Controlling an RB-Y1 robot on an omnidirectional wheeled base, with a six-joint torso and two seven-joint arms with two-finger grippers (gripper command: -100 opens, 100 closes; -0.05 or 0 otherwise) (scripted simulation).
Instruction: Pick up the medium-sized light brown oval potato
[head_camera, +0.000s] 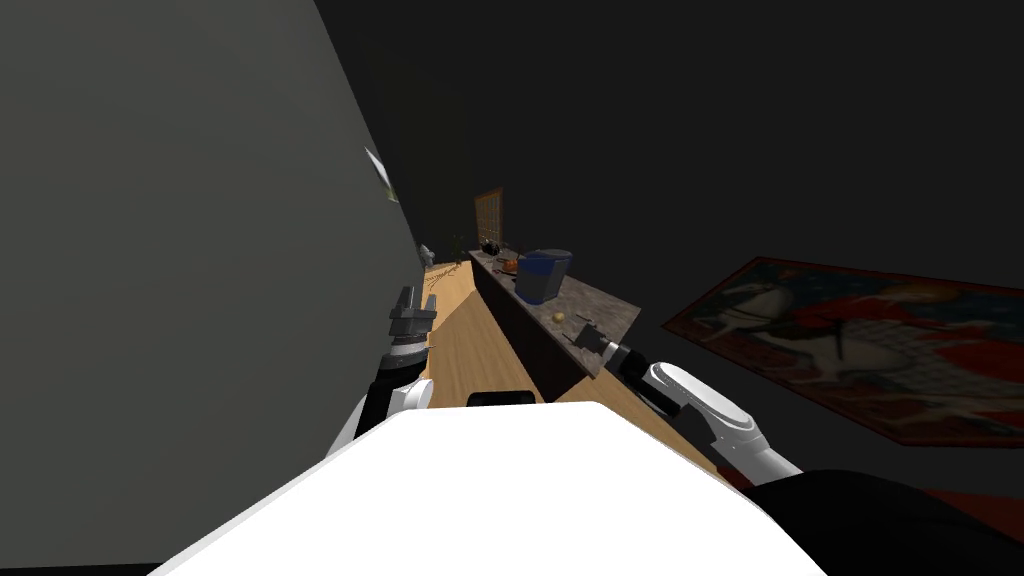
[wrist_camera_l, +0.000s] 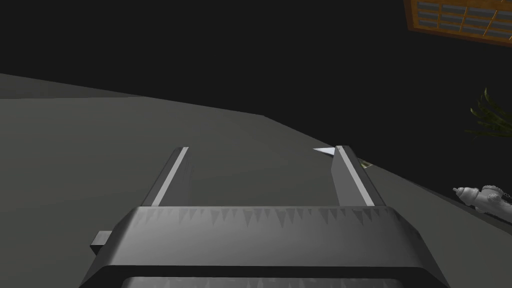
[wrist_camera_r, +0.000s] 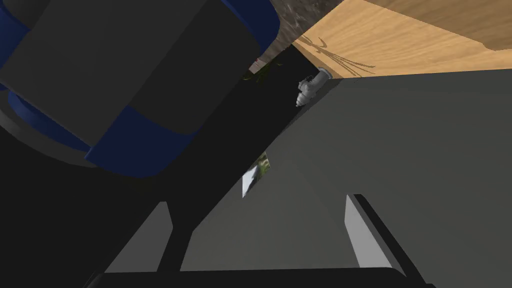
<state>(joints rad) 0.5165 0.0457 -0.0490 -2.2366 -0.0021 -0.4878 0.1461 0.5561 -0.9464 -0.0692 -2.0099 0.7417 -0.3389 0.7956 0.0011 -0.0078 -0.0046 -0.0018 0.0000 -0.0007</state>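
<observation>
Dim home: stone counter, wooden floor, red patterned rug.

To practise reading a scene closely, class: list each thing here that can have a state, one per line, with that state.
potato, lying on the counter, ungrasped.
right gripper, open, empty, over the counter's near end, close to the potato.
left gripper, open, empty, raised beside the grey wall.
blue container, upright on the counter beyond the potato.

Speckled stone counter, pale potato, blue container, orange object
</observation>
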